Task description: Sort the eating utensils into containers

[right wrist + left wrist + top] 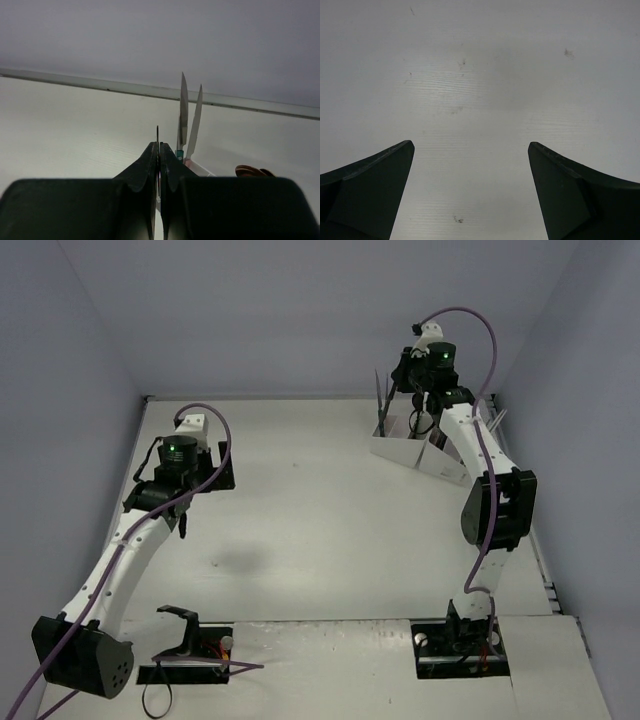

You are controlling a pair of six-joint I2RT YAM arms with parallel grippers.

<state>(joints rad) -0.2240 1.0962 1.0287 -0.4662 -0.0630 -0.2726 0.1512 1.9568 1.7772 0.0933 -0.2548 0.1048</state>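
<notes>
My right gripper (159, 144) is shut on a thin black utensil (158, 131), seen edge-on as a dark sliver sticking out past the fingertips. In the top view this gripper (420, 412) hangs over the white containers (398, 450) at the back right. Two silver knives (183, 112) stand upright just beyond it, with a copper-coloured utensil end (252, 171) to their right. Thin utensils (380, 392) poke up from the containers. My left gripper (471, 146) points down at bare table, open wide, with nothing between its fingers (385, 185).
The left arm (130, 540) reaches over the left part of the white table (320, 530). A black bracket (180, 625) and purple cables lie by the left base. Grey walls close in the table at the back and on both sides.
</notes>
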